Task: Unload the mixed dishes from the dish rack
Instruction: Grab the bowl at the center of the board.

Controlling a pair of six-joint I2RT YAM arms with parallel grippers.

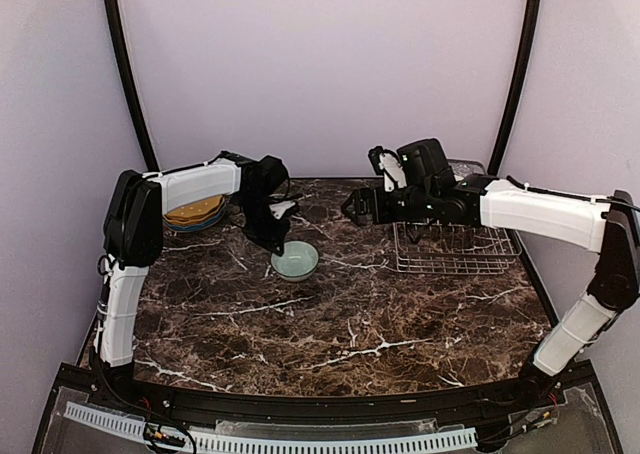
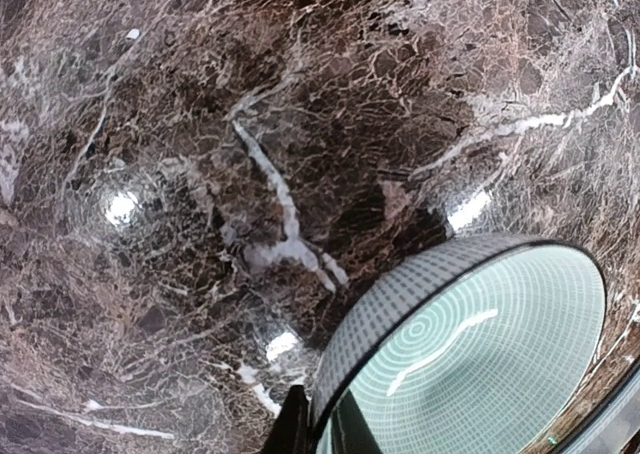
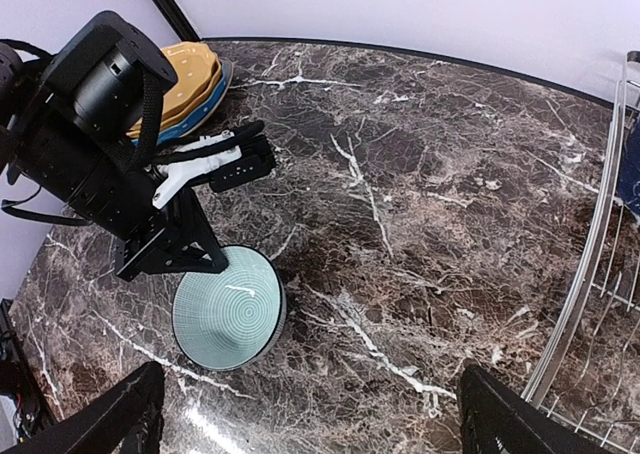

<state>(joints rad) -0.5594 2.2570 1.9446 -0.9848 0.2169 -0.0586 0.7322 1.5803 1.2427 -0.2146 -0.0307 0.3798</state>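
Top external view: left fingers pinched shut on small pale green ceramic bowl rim, nearer the worktop's far edge. Thin grip might slip when lifted. Right fingers gape empty.

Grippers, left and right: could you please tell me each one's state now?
Left gripper: shut on the small pale green ceramic bowl's rim.
Right gripper: open, empty.

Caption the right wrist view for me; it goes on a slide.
Left gripper pinches the pale green bowl on the marble table; stacked plates behind.
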